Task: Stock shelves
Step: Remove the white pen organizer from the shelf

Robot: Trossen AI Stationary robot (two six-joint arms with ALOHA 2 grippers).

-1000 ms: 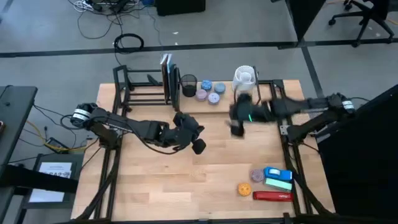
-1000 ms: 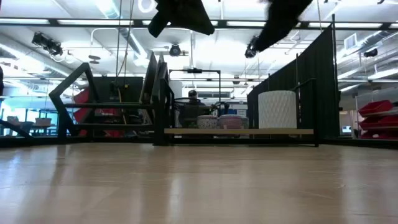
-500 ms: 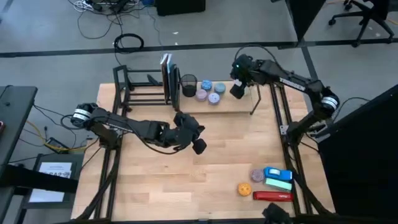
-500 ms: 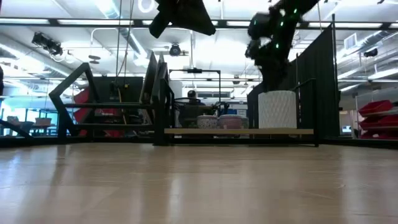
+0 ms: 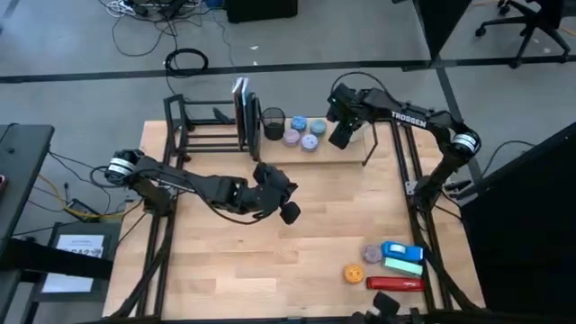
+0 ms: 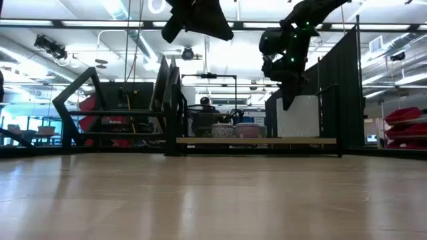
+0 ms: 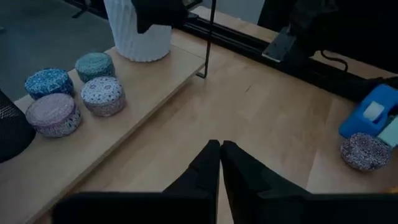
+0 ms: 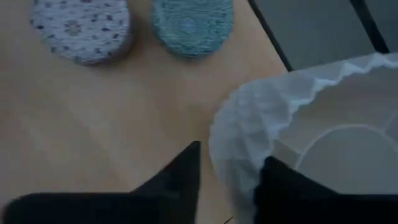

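Seen from above, the shelves (image 5: 236, 126) stand along the far edge of the table (image 5: 297, 252): a black tube rack with books upright in it, joined to a pale board that carries a dark mesh cup (image 5: 273, 121) and a cluster of small round tins (image 5: 302, 131). The right gripper (image 5: 341, 133) hangs over the board's end farthest from the rack, covering the white ribbed pot that stands there. The left gripper (image 5: 286, 211) hovers over bare table in front of the shelves, well apart from them. Near the table's front corner, far from the shelves, lie a blue tape dispenser (image 5: 402, 255), a red stapler (image 5: 393, 283), an orange disc (image 5: 353, 274) and one more patterned tin (image 5: 372, 254). From table height, the white pot (image 6: 297, 118) sits on the board with the right gripper (image 6: 288, 100) coming down at its rim, while the left gripper (image 6: 197, 17) hangs high above the rack section. The left wrist view shows that gripper's fingers (image 7: 205, 168) pressed together with nothing between them, the tins (image 7: 102, 94) and pot (image 7: 140, 31) on the board beyond. The right wrist view shows the right gripper's fingers (image 8: 180, 171) spread, straddling the pot's (image 8: 323, 137) wavy rim, one finger outside the wall and one inside, with two tins (image 8: 81, 28) just beside on the board.
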